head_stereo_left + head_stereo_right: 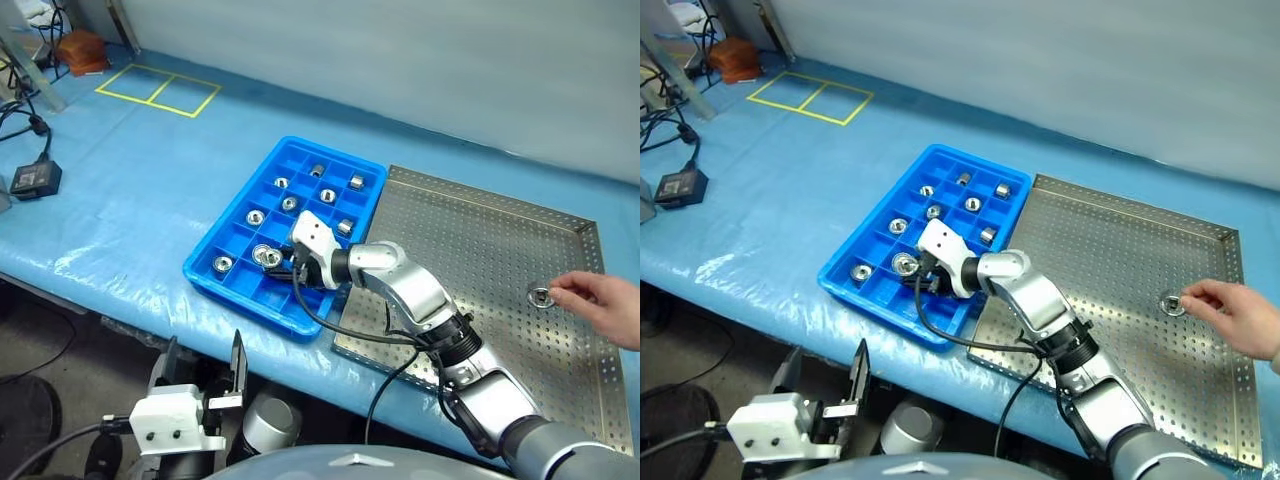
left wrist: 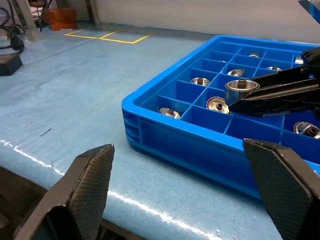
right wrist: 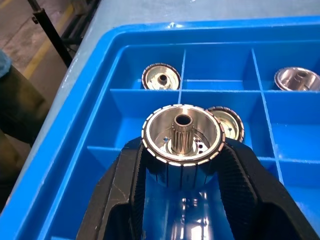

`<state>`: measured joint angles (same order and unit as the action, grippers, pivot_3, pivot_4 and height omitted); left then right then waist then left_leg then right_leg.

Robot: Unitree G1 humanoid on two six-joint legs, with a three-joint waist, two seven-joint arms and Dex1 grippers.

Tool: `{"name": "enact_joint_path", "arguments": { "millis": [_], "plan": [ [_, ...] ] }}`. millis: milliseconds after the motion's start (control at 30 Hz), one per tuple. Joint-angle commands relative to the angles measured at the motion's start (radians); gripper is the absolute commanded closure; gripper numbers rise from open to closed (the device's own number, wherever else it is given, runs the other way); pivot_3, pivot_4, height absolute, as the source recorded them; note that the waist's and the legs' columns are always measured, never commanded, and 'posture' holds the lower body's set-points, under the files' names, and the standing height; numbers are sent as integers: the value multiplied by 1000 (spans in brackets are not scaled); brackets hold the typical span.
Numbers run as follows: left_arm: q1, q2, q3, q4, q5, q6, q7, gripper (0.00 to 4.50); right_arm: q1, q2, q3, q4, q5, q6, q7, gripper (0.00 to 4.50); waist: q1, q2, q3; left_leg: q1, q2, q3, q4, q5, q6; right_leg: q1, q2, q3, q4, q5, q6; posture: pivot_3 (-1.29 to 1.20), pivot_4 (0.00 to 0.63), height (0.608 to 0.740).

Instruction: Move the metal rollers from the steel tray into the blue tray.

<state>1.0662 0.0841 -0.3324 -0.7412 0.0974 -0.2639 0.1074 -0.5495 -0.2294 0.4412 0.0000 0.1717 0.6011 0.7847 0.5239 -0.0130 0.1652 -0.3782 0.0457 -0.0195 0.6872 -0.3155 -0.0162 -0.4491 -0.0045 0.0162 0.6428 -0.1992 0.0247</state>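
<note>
Left gripper (image 1: 205,385) wide open and empty short of the table edge, right gripper (image 1: 283,263) over the blue tray (image 1: 232,262), person's hand (image 1: 600,303) on a roller on the steel tray (image 1: 500,240), wrist views: roller (image 3: 182,135) clamped upright between right fingers (image 3: 125,187) above a near compartment, other rollers (image 2: 170,112) beyond the jaws.

Right arm (image 1: 420,295): silver-grey jointed shells, black wrist collar, white housing at 10 o'clock, looping black cable. Left end effector (image 1: 205,372): white block, two black fingers (image 2: 92,182) with knurled pads.
</note>
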Motion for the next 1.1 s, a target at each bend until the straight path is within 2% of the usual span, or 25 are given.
{"name": "enact_joint_path", "arguments": {
  "millis": [33, 600, 867, 1100],
  "plan": [
    [-2, 7, 3, -44, -7, 0, -7, 0, 4, -22, 10, -6, -23, -39, 19, 2813, -3, 0, 0, 0, 0, 0, 0, 0, 0, 0, 0, 0, 0, 0, 0, 459, 150, 740],
    [-26, 13, 20, -56, -19, 39, -28, 0, 47, -84, 69, -69, -12, -43, 171, 2813, -22, 4, -3, 1, 0, 0, 3, 0, 0, 2, -1, 0, 0, 0, 0, 446, 150, 740],
    [-37, 15, 24, -53, -21, 44, -35, 0, 61, -37, 64, -46, -32, -57, 113, 112, -46, 6, -11, 1, 0, 0, 3, 0, 0, 3, -1, 0, 0, 0, 0, 442, 150, 740],
    [-43, 14, 20, -58, -22, 56, -44, 0, 42, 20, 17, -80, 30, -26, 101, 49, -67, 6, -11, 1, 0, -1, 3, 0, 0, 3, -1, 0, 0, 0, 0, 438, 150, 740]
  ]
}}
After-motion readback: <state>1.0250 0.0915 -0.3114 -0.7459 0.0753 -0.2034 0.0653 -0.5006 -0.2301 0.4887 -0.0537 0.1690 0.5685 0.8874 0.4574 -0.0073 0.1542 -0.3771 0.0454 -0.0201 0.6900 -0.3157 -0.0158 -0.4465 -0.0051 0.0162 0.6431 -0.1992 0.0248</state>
